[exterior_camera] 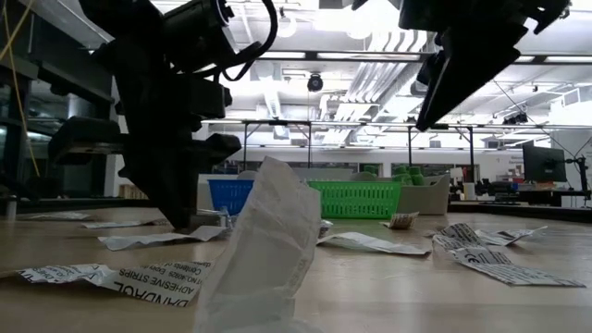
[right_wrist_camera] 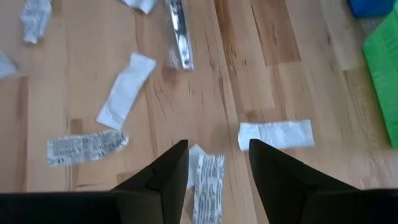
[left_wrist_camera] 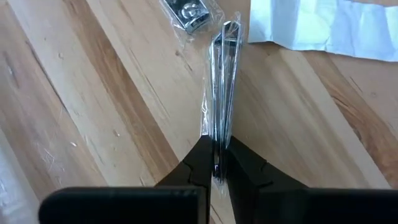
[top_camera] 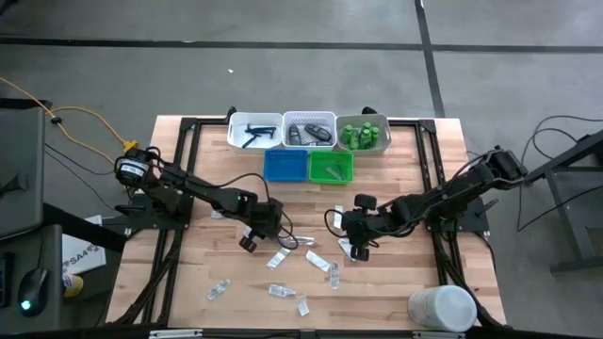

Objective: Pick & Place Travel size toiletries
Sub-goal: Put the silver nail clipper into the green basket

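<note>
Flat clear and white packets [top_camera: 283, 258] lie scattered on the wooden table between the two arms. My left gripper [top_camera: 249, 241] is low over the table's left-middle and shut on a clear packet with a thin metal piece inside [left_wrist_camera: 224, 74]. My right gripper [top_camera: 358, 250] is open, hanging above a printed packet [right_wrist_camera: 208, 182] and a white packet [right_wrist_camera: 277, 134] without touching either. Green bottles [top_camera: 364, 135], dark grey pieces [top_camera: 309, 132] and black sticks [top_camera: 254, 134] sit in the trays at the far edge. My left gripper pinches the clear packet by its near end [left_wrist_camera: 216, 138] between the two fingers [left_wrist_camera: 198, 163]. The packet stands on edge and runs straight out ahead of the fingers, along their line. In the low view the gripper [exterior_camera: 188, 218] is down at the tabletop; whether the packet is lifted clear, I cannot tell.
Three pale trays [top_camera: 283, 120] line the far edge, with a blue tray [top_camera: 285, 166] and a green tray [top_camera: 330, 167] just in front. A large white cylindrical container [top_camera: 441, 308] stands at the near right corner. Another clear packet holding a metal clipper [left_wrist_camera: 189, 12] lies just beyond the held one.
</note>
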